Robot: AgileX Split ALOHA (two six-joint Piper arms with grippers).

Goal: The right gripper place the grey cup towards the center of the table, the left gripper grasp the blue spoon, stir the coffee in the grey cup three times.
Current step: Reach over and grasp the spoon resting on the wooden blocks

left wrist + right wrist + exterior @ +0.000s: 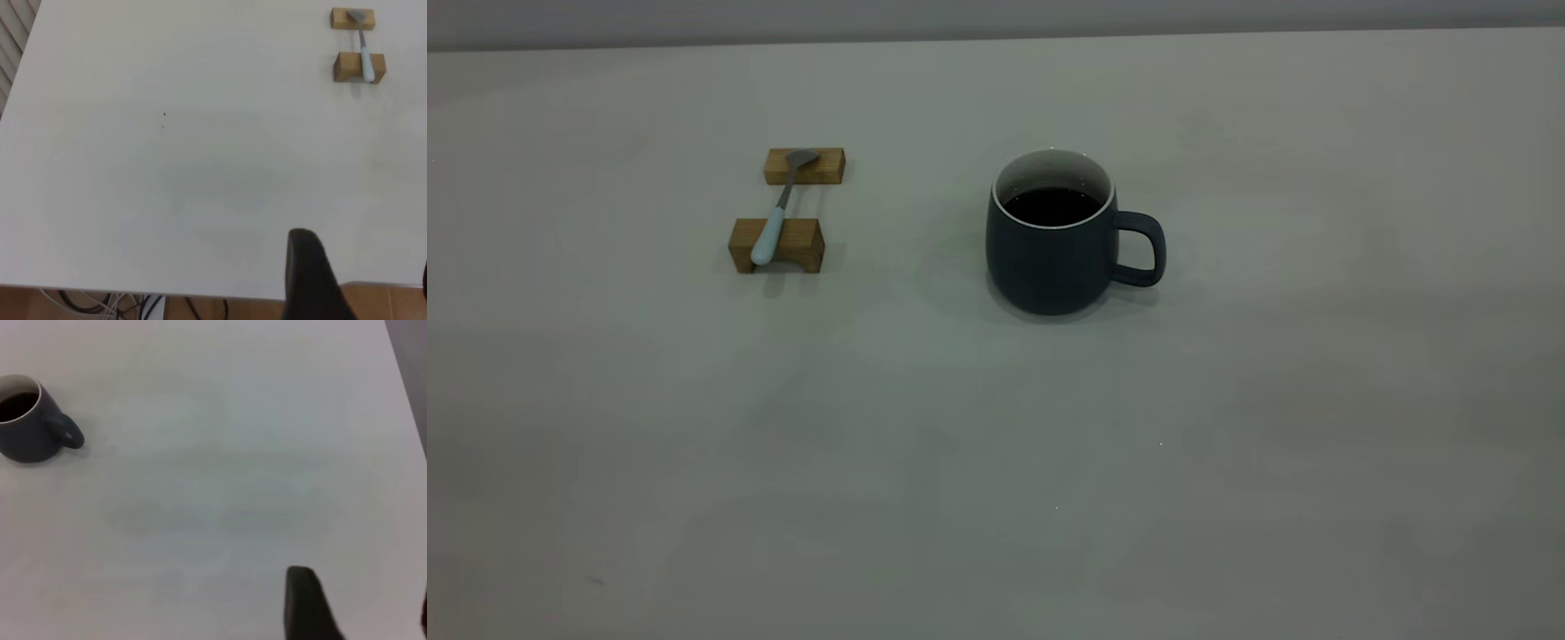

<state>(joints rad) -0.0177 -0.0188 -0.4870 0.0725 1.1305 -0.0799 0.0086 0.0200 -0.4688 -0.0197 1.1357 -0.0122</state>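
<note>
The grey cup (1052,236) stands upright a little above the centre of the exterior frame, slightly to the right, with its loop handle turned to the frame's right. The coffee (1053,205) fills it to a good height below the pale rim. The blue spoon (775,218) lies in the upper left part of that frame, across two wooden blocks (777,244): the pale blue handle rests on the nearer block and the metal bowl on the farther one. Cup and spoon are well apart on the table (996,462).

The main risk, in my judgement, is spilling. The cup is rounded and matte, so a grasp on the body or the handle can slip or tilt it, and the liquid could then slosh over the rim. The spoon is thin and only laid on the blocks; a touch from one side may roll it off or push a block away.

Neither arm appears in the exterior view. In each wrist view one dark finger shows at the lower edge, for the left gripper (360,287) and the right gripper (360,610); the second finger is mostly cut by the frame's edge, but both grippers are open. Nothing is grasped. The level of the coffee is visible.
</note>
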